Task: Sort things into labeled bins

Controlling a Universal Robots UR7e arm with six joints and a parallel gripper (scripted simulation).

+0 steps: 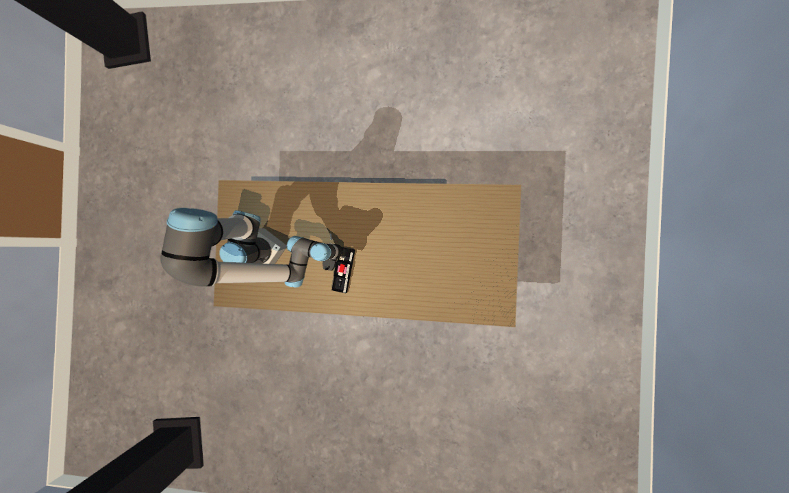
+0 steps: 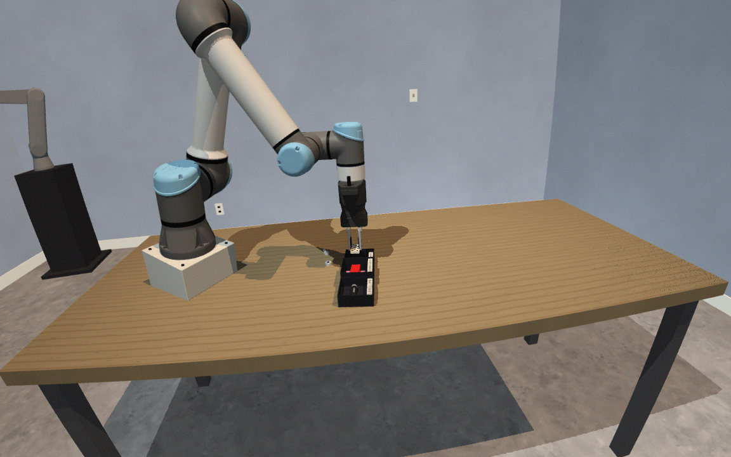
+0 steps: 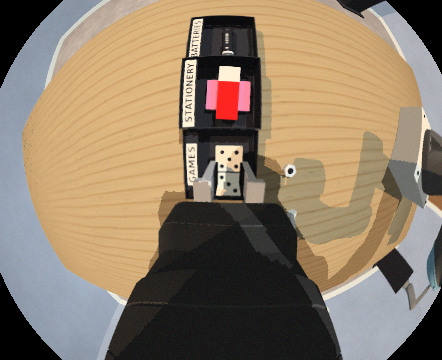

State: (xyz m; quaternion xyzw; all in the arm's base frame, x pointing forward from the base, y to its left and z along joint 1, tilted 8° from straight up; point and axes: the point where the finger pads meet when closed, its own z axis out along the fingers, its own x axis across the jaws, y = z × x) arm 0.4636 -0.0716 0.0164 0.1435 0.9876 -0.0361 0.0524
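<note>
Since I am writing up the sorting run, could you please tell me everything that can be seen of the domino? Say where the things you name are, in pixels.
The domino [image 2: 355, 249] [image 3: 228, 171] is a cream, oblong tile with a smooth-looking face. A dark line splits it across the middle; the half nearer the STATIONERY bin [image 3: 189, 93] shows five black pips. Shadow darkens part of the other half. It sits between the fingers of the tool [image 2: 355, 247] [image 3: 229, 191], which is shut on it, over the GAMES bin [image 3: 191, 163].

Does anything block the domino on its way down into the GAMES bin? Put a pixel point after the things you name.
Nothing visible does. The gripper [image 2: 355, 247] [image 3: 228, 171] holds the domino [image 2: 355, 250] [image 3: 229, 159] above the GAMES bin [image 3: 191, 190]; the nut [image 2: 327, 263] [image 3: 290, 171] lies outside, beside it.
</note>
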